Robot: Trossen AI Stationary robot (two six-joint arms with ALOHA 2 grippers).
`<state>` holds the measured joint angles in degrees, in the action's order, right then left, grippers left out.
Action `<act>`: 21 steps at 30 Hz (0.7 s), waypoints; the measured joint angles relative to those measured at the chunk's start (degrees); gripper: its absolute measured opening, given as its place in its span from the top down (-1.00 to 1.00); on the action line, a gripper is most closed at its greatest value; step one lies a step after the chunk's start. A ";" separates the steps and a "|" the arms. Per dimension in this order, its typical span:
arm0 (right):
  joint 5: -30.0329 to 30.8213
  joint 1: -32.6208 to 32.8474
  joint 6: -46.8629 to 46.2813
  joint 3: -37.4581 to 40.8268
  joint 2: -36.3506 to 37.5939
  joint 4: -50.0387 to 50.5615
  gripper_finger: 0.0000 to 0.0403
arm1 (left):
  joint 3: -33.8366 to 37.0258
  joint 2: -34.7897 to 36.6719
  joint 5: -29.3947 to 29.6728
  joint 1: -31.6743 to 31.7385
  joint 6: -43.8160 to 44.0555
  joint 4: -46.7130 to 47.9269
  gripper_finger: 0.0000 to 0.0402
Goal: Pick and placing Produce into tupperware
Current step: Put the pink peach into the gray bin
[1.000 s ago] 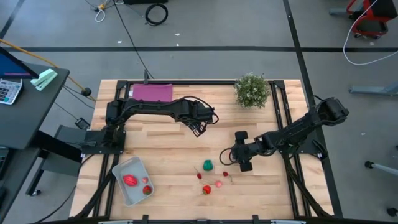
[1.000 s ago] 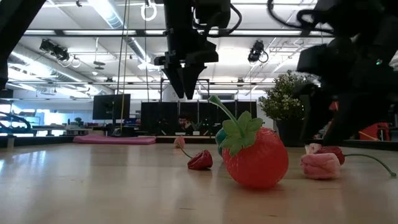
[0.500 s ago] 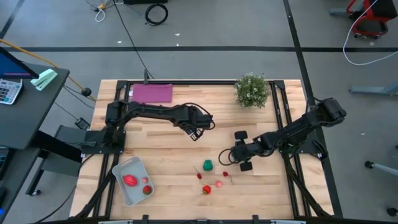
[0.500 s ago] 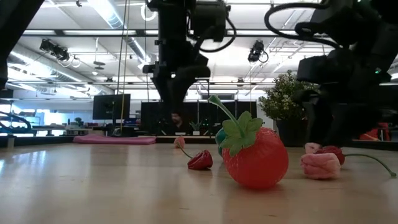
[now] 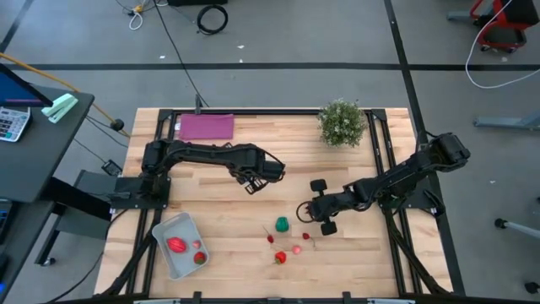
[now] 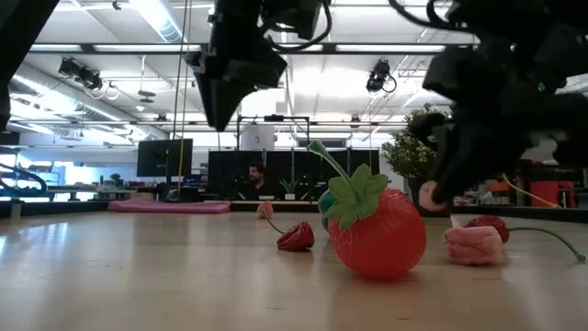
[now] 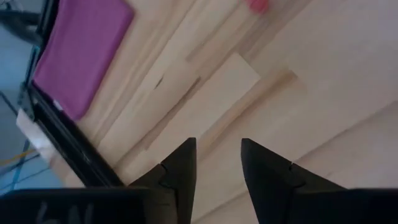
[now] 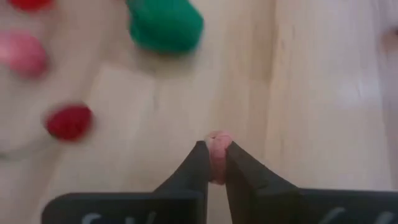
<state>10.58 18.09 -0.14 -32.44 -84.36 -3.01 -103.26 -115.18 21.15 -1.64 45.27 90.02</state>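
Note:
The tupperware (image 5: pixel 164 233) sits at the table's near left with red produce (image 5: pixel 176 245) in it. More produce lies loose near the front middle: a green piece (image 5: pixel 282 225), a strawberry (image 5: pixel 279 257) (image 6: pixel 378 230) and small red and pink pieces (image 5: pixel 297 249). Just right of the green piece, my right gripper (image 5: pixel 305 212) (image 8: pixel 216 163) is shut on a small pink piece (image 8: pixel 216 144). My left gripper (image 5: pixel 253 182) (image 7: pixel 218 163) hangs open over bare wood at mid-table, holding nothing. My right gripper pinches the small pink piece (image 8: pixel 216 142) between its two fingertips (image 8: pixel 199 163); only the piece's far end shows past them. The fingers slant down from the table's right side. In the low view the piece (image 6: pixel 429 195) sits slightly above the tabletop.
A flat purple sheet (image 5: pixel 207 127) lies at the far left edge and a potted plant (image 5: pixel 342 123) stands at the far right. Bare wood stretches between the tupperware and the loose produce. A person sits in the room beyond the table (image 6: pixel 258 176).
My right gripper has shut from wide open onto the small pink piece and shifted slightly toward the table's left. My left gripper has moved toward the table's left edge and a little nearer, tipping as it went, its fingers still apart.

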 joint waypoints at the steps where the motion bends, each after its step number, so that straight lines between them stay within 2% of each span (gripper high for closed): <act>1: -0.75 0.02 -0.19 -0.43 0.00 -0.95 0.84 | -0.03 0.00 0.00 -0.59 0.92 0.03 0.36; 6: -4.65 0.42 -1.15 -4.52 0.00 -2.99 0.80 | 0.08 2.25 -2.00 -5.18 4.11 0.01 0.40; 13: -4.97 2.54 -0.84 -13.45 0.00 -3.72 0.85 | 0.08 9.29 -1.98 -14.09 10.34 0.01 0.46; 21: -4.93 5.52 -0.85 -21.80 -1.14 -4.54 0.83 | 0.06 17.67 0.83 -26.44 22.95 0.00 0.53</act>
<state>5.65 23.61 -0.99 -54.24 -85.50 -7.54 -103.20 -97.51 21.98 -28.08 68.22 90.02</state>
